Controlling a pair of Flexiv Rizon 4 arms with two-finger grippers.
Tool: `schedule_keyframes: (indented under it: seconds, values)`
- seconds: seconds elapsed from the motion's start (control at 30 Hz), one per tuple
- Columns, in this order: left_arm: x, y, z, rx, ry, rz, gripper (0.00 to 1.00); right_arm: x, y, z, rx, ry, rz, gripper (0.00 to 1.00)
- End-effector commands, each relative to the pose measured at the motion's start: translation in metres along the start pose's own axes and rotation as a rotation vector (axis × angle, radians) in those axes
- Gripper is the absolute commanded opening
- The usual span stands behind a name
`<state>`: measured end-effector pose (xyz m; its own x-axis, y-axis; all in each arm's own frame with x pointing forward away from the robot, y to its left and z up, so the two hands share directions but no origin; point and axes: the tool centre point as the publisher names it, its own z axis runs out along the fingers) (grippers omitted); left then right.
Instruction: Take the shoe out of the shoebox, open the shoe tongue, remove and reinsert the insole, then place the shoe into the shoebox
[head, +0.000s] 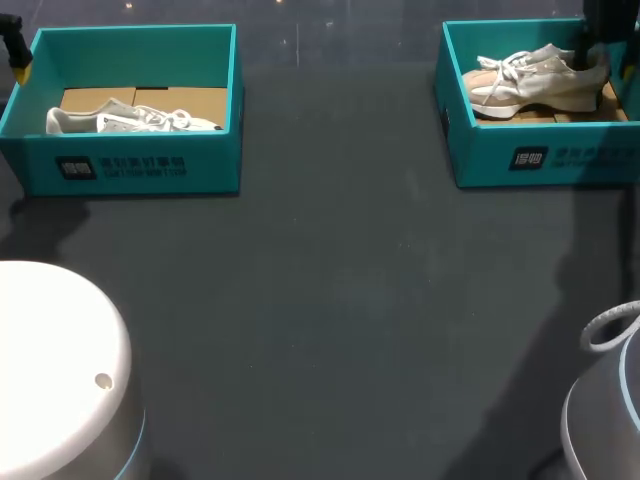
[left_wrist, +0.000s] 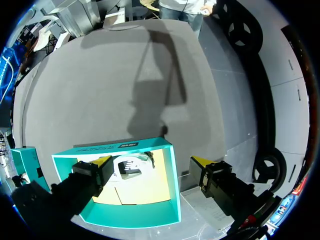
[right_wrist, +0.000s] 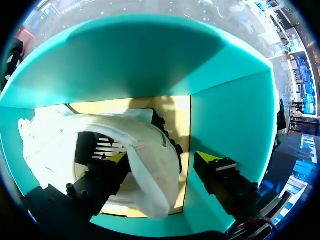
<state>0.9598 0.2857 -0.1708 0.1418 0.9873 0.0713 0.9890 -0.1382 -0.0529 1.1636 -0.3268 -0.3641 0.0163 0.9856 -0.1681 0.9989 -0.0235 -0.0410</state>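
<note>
1. Right wrist view: my right end effector (right_wrist: 161, 157), spread, straddles the heel of the beige shoe (right_wrist: 140, 145) in the far-right shoebox (right_wrist: 225, 110); I should pinch the heel collar squarely, then lift straight up.
2. My left end effector (left_wrist: 151, 161) hangs spread above the far-left shoebox (left_wrist: 125, 215).
3. Two shoeboxes, two shoes, one in each.

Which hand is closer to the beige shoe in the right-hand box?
Right. The right hand is inside its shoebox, straddling the heel of the beige shoe; the left hand hangs above the other shoebox.
</note>
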Motion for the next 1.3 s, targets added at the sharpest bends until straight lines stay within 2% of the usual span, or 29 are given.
schedule_keyframes:
  seconds: [0.03, 0.13, 0.2, 0.23, 0.37, 0.43, 0.53, 1.0, 1.3]
  values:
    - [0.001, -0.001, 0.000, -0.001, 0.001, 0.001, 1.00, -0.002, 0.010, 0.006, 0.030, 0.018, -0.001, 0.81]
    - [0.001, -0.001, 0.000, -0.001, 0.001, 0.001, 1.00, -0.002, 0.010, 0.009, 0.035, 0.027, 0.000, 0.73]
    - [0.001, -0.001, 0.000, -0.001, 0.001, 0.001, 1.00, -0.002, 0.010, 0.010, 0.038, 0.031, -0.001, 0.61]
    - [0.001, -0.001, 0.000, -0.001, 0.001, 0.001, 1.00, -0.002, 0.011, 0.010, 0.038, 0.032, -0.001, 0.49]
    - [0.001, -0.001, 0.000, -0.001, 0.001, 0.001, 1.00, -0.001, 0.011, 0.010, 0.041, 0.034, -0.003, 0.45]
    - [0.001, -0.001, 0.000, -0.001, 0.001, 0.001, 1.00, -0.001, 0.011, 0.010, 0.043, 0.034, -0.003, 0.33]
    - [0.001, -0.001, 0.000, -0.001, 0.001, 0.001, 1.00, -0.001, 0.010, 0.007, 0.043, 0.028, 0.003, 0.00]
    - [0.001, -0.001, 0.000, -0.001, 0.001, 0.001, 1.00, -0.008, 0.006, -0.005, 0.039, 0.006, 0.028, 0.00]
    - [0.001, -0.001, 0.000, -0.001, 0.001, 0.001, 1.00, -0.017, 0.001, -0.044, 0.000, -0.029, 0.058, 0.00]
